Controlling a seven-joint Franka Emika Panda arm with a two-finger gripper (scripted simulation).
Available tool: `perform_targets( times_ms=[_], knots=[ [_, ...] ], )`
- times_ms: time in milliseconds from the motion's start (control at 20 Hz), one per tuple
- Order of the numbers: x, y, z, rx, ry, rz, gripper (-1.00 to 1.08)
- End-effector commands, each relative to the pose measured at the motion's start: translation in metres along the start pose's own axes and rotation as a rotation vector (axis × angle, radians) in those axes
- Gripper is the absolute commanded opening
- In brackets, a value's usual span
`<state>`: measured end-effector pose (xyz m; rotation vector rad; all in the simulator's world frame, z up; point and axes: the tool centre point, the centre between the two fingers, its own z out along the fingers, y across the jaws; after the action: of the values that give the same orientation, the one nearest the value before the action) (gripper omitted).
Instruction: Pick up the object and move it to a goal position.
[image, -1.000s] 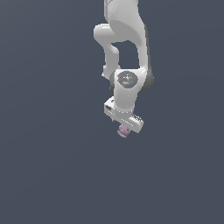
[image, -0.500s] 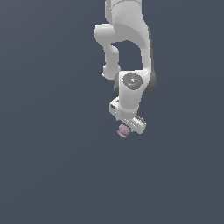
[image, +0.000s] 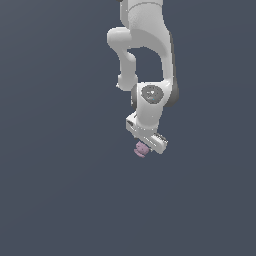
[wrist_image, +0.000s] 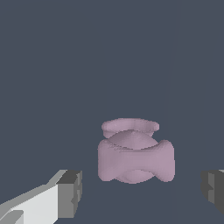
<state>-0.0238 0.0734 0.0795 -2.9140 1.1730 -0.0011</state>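
2 dark finger pads of the pincer sit nearest in the wrist view, spread wide apart with a clear gap on each side of the object, so the pincer is open and grips nothing. Just beyond the pads lies that object, a small lumpy mauve thing with a flared upper rim and a pinched, bow-shaped body, resting between the 2 fingers without touching either. Behind it stretches the plain dark grey backdrop. In the exterior view the object shows as a tiny mauve lump right beside the white pincer, partly hidden by it, toward the exterior view's left of the pincer tip. Farther up, the white arm bends over from the upper edge down to the wrist.
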Motion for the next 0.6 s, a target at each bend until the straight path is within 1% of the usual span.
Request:
perform_targets(
  times_ms=[0,300,550],
  knots=[
    [0.0,0.0,0.007,-0.001,-0.001,0.0,1.0],
    [-0.001,0.001,0.036,-0.001,0.0,0.003,1.0],
    [-0.001,0.0,0.046,-0.001,0.0,0.004,1.0]
  ],
)
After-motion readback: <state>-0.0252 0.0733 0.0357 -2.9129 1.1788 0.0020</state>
